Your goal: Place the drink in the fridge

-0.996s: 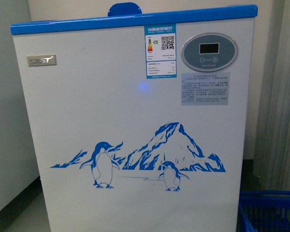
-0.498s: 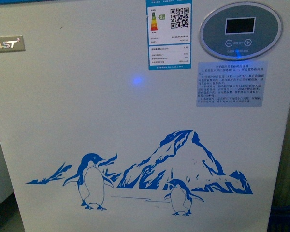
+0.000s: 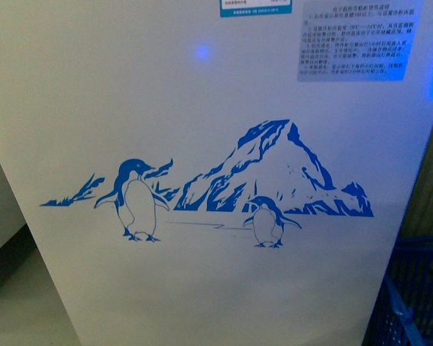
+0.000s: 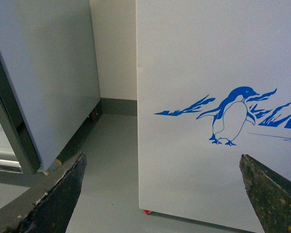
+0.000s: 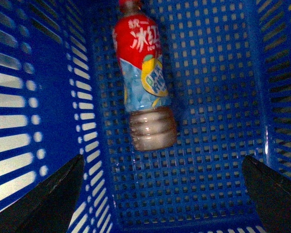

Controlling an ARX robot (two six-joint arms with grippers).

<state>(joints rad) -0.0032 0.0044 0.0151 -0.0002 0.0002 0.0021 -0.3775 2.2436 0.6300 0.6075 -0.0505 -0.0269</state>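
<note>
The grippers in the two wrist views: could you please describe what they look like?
The left gripper has two dark, wedge-shaped fingers with a rough, scuffed surface and pale chips along one edge. The right gripper has the same wedge shape, appearing plain black in dim light. No cables or markings show.

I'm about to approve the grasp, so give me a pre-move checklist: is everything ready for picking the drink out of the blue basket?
1. Drink bottle located: ok, lying on its side in the basket.
2. Right gripper open: ok, jaws wide, not touching the bottle.
3. Left gripper free: ok, open, facing the fridge.
4. Fridge lid open: cannot tell, top out of view.
</note>
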